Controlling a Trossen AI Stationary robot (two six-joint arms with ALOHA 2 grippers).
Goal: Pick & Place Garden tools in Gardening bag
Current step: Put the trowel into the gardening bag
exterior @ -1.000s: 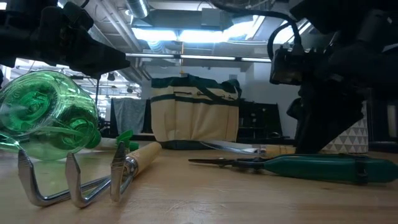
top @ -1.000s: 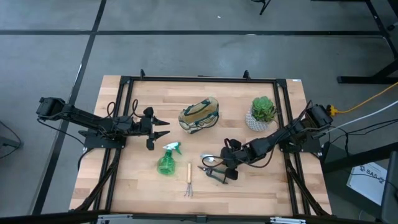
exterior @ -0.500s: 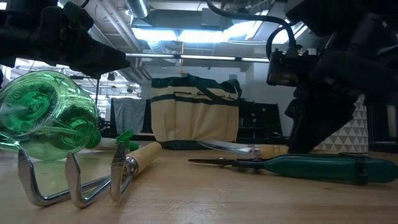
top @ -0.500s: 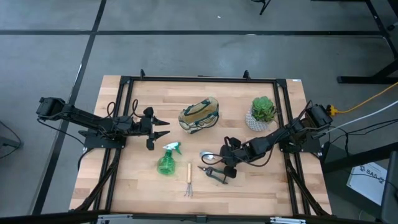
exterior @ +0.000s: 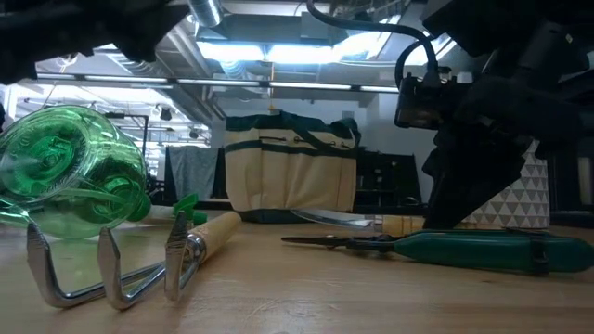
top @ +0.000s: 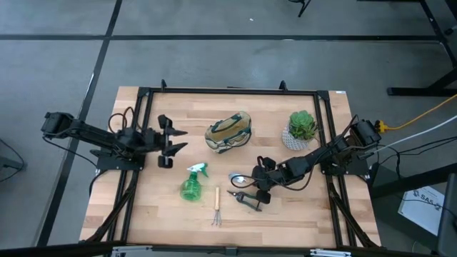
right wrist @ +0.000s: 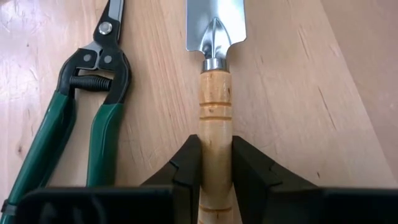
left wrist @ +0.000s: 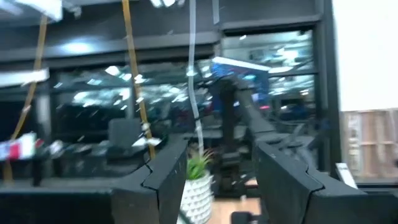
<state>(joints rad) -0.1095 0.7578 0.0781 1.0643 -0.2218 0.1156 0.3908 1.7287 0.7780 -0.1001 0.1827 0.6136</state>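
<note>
right gripper (right wrist: 214,163) is clamped on the pale wooden handle of the silver-bladed trowel (right wrist: 215,81), both dark fingers (right wrist: 187,168) pressed to the handle's sides; blade lies flat on the light wooden table (top: 150,214). trowel (top: 241,179) sits in front of the beige fabric gardening bag with dark green trim (top: 228,131) and to the bag's right, apart from it. green-handled pruning shears with dark blades (right wrist: 81,106) lie just beside the trowel, parallel to it, not touching; in the high view the shears (top: 245,199) lie on the side of the trowel away from the bag.

green translucent spray bottle (top: 191,183) lies on its side in front of the bag, to its left. small wooden-handled rake with metal tines (top: 216,207) lies just beside the bottle, farther from the bag.

left gripper (top: 173,140) hovers left of the bag, apart from it, fingers (left wrist: 163,180) partly open and holding nothing.

leafy green plant in a white patterned pot (top: 300,130) stands right of the bag. bag stands upright with its mouth open; its contents cannot be made out.
</note>
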